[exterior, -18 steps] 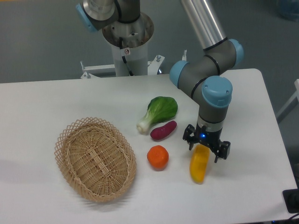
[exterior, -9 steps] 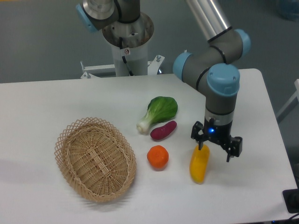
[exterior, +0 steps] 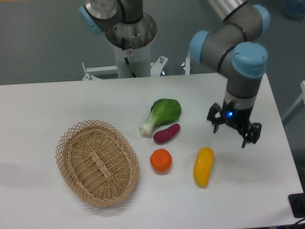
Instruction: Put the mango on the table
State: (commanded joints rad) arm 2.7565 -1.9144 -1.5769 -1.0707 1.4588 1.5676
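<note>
The yellow mango point(exterior: 203, 166) lies flat on the white table point(exterior: 47, 105), right of the round orange fruit. My gripper point(exterior: 233, 132) is open and empty. It hangs above the table, up and to the right of the mango, clear of it.
A round orange fruit point(exterior: 161, 160), a purple sweet potato point(exterior: 167, 133) and a green bok choy point(exterior: 161, 114) lie left of the mango. An oval wicker basket point(exterior: 97, 162) stands at the front left. The arm's base point(exterior: 129, 43) stands behind the table's far edge.
The gripper has lifted off the mango and moved up and to the right. The mango stays lying on the table.
</note>
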